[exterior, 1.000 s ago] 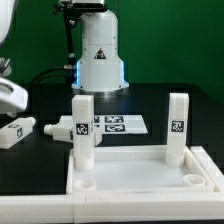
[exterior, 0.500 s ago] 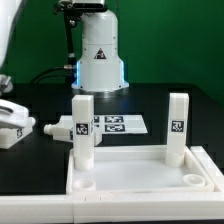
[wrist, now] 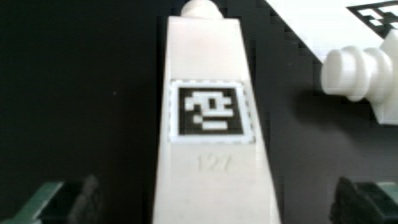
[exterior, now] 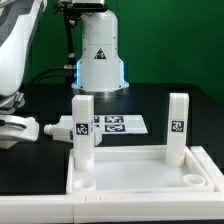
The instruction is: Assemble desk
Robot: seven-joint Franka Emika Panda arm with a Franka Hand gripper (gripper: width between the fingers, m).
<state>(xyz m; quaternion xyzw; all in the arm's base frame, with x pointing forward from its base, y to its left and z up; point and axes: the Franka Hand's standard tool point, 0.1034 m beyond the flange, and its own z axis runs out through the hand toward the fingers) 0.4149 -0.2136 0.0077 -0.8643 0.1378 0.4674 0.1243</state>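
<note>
gripper (wrist: 203, 188) astride a loose leg (wrist: 210, 110), jaws apart and not yet clamped on it.

in the wrist view the dark fingers (wrist: 43, 180) stand one on each side of the loose leg, with a strip of black table (wrist: 89, 80) showing between each finger and the leg's side. the leg lies flat, tag facing up, its peg end pointing away from the fingers. in the exterior view this sits at the exterior view's left edge, apart from the tabletop (exterior: 140, 180), which lies at the front. left upright leg (exterior: 82, 125) and right upright leg (exterior: 177, 125) stand in its rear corners. a second lying leg (exterior: 60, 127) rests just behind the left upright leg, beside the marker board (exterior: 125, 124). the white robot base (exterior: 100, 55) stands further back.
</note>
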